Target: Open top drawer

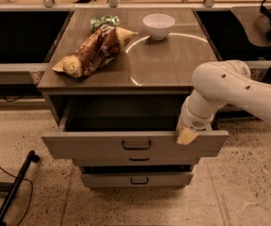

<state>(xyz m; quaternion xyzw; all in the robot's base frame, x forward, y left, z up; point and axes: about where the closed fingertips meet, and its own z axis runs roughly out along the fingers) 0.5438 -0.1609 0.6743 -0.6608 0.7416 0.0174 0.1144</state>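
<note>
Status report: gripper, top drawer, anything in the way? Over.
Gripper at upper edge of top drawer front, right end. Drawer stands wide open. Chip bag and bowl sit on cabinet top, not in the way.

Top drawer (79, 147): grey-beige flat front, dark loop handle (136, 145) centred. It's pulled well out and sits level, dark interior exposed. Gripper (186, 136) at the front's top edge, right of handle.
</note>
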